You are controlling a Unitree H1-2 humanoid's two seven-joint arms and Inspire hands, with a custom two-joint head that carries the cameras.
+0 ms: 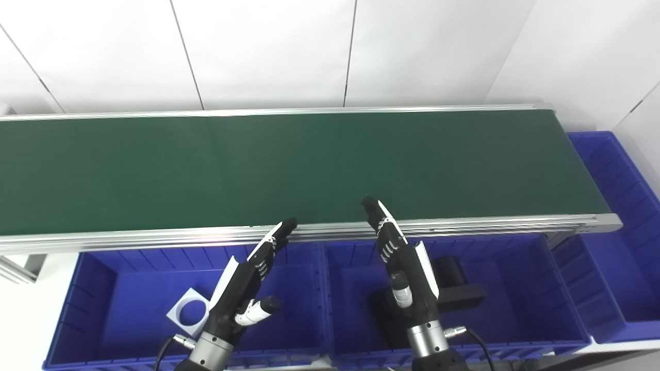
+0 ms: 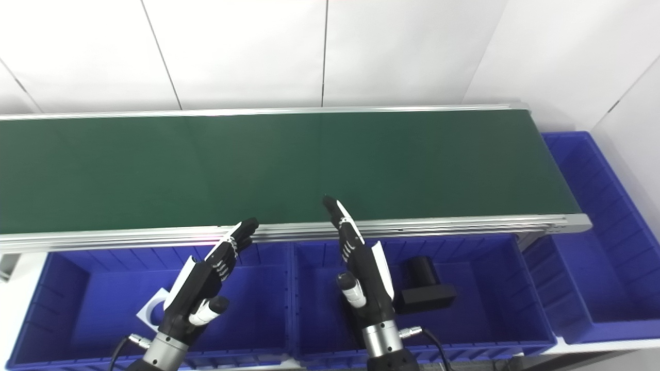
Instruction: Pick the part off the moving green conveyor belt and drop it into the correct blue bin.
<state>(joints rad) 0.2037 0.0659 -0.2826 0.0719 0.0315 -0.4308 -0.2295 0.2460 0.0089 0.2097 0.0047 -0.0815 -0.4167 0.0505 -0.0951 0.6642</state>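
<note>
The green conveyor belt (image 1: 289,165) runs left to right across the view and carries no part. My left hand (image 1: 247,281) hovers open over the left blue bin (image 1: 93,288), fingers stretched toward the belt's near rail. My right hand (image 1: 399,257) is open above the middle blue bin (image 1: 515,288), its fingertips reaching just over the belt's near edge. A white square plate with a round hole (image 1: 190,312) lies in the left bin. A black part (image 1: 456,286) lies in the middle bin, partly hidden by my right hand.
A third blue bin (image 1: 619,206) stands past the belt's right end. The aluminium rail (image 1: 154,237) lines the belt's near edge above the bins. A white panelled wall (image 1: 268,51) rises behind the belt.
</note>
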